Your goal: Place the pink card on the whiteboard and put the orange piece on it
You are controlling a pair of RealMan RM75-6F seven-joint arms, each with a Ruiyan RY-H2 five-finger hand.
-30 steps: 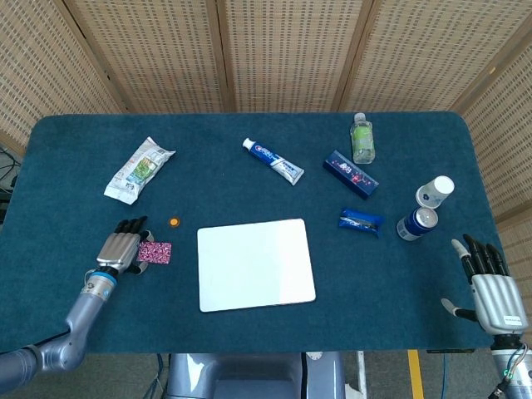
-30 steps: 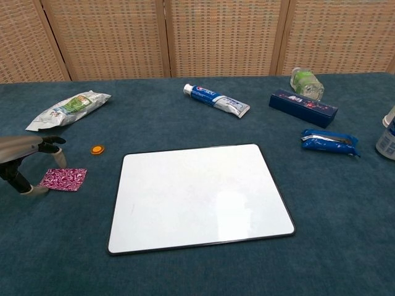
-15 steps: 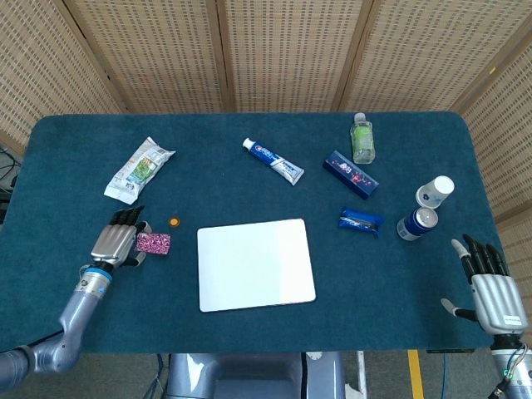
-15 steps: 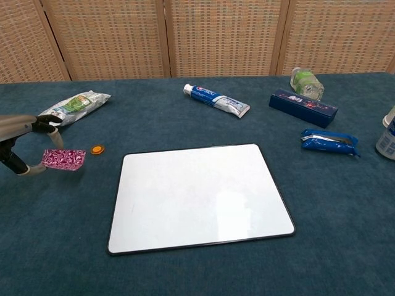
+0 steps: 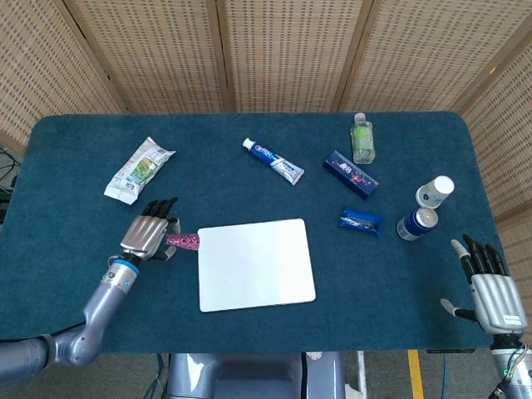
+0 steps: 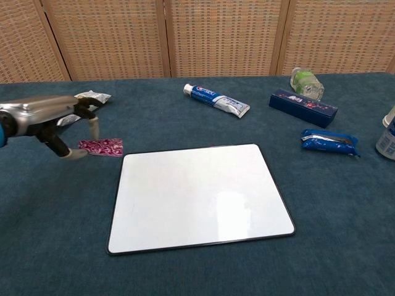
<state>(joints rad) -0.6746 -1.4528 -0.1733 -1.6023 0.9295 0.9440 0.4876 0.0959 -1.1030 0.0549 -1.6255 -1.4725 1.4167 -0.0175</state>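
My left hand (image 5: 150,236) (image 6: 58,120) pinches the pink patterned card (image 5: 184,241) (image 6: 101,147) and holds it just above the cloth, right beside the whiteboard's left edge. The whiteboard (image 5: 255,264) (image 6: 197,194) lies flat in the middle of the table, bare. The orange piece is hidden behind my left hand in both views. My right hand (image 5: 490,288) hovers at the table's front right corner, fingers spread, holding nothing.
A snack bag (image 5: 138,169) lies at the back left. A toothpaste tube (image 5: 273,160), a dark blue box (image 5: 350,174), a small green bottle (image 5: 362,138), a blue packet (image 5: 361,221) and a blue-and-white bottle (image 5: 425,209) occupy the back and right side.
My left hand lifted the pink card off the cloth and carried it right, up to the whiteboard's left edge. The orange piece is now covered by the hand. The right hand stayed still.
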